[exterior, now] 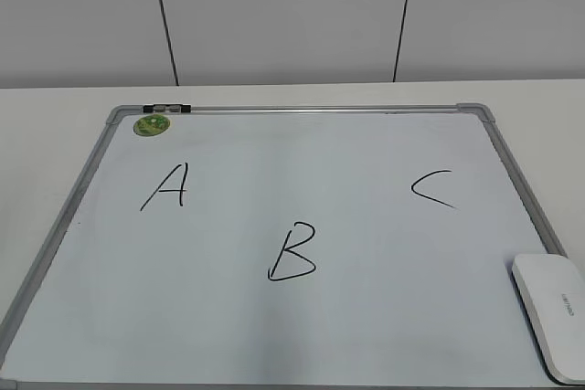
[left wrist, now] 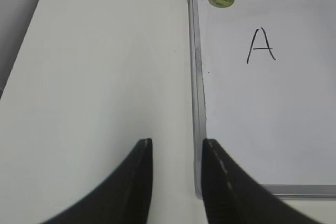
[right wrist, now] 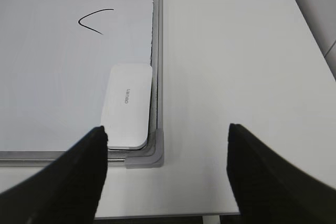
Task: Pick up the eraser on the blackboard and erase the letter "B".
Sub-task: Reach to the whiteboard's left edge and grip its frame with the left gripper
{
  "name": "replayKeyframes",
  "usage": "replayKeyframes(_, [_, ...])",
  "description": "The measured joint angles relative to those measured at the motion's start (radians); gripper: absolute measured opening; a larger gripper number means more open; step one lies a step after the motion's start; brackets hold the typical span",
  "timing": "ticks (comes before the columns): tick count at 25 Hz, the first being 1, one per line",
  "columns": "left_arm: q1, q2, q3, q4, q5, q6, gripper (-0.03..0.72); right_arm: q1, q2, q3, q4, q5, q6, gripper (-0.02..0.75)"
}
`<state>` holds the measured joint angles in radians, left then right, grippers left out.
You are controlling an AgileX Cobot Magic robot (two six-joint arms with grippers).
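Observation:
The blackboard (exterior: 366, 299) is a white board with a grey frame lying flat on the table. The black letter "B" (exterior: 292, 253) is drawn at its middle front. The white eraser (exterior: 551, 313) lies in the board's front right corner; the right wrist view shows it (right wrist: 126, 106) against the frame. My right gripper (right wrist: 167, 145) is open and empty, above the table just right of that corner. My left gripper (left wrist: 177, 148) is open and empty, above the board's left frame edge near the front left corner. Neither gripper shows in the exterior view.
Letter "A" (exterior: 166, 186) is on the board's left and "C" (exterior: 432, 188) on its right. A round green magnet (exterior: 151, 124) sits at the back left corner beside a clip. The white table (right wrist: 236, 77) extends right to its edge.

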<state>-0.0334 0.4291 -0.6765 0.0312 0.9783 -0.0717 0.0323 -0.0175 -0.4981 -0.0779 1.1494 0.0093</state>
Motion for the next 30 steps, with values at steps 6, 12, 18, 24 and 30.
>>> replayKeyframes(6, [0.000,0.265,-0.093,-0.006,-0.011,0.000,0.241,0.000,0.000,0.000,0.000,0.000,0.000,0.525])
replayKeyframes(12, [0.000,0.489,-0.187,-0.031,-0.024,0.000,0.241,0.000,0.000,0.000,0.000,0.000,0.000,0.525])
replayKeyframes(18, [0.000,0.678,-0.279,-0.038,-0.035,0.000,0.241,0.000,0.000,0.000,0.000,0.000,0.000,0.525])
replayKeyframes(24, [0.000,0.836,-0.366,-0.053,-0.042,0.000,0.241,0.000,0.000,0.000,0.000,0.000,0.000,0.525])
replayKeyframes(30, [0.000,0.944,-0.426,-0.055,-0.052,0.002,0.241,0.000,0.000,0.000,0.000,0.000,0.000,0.525])
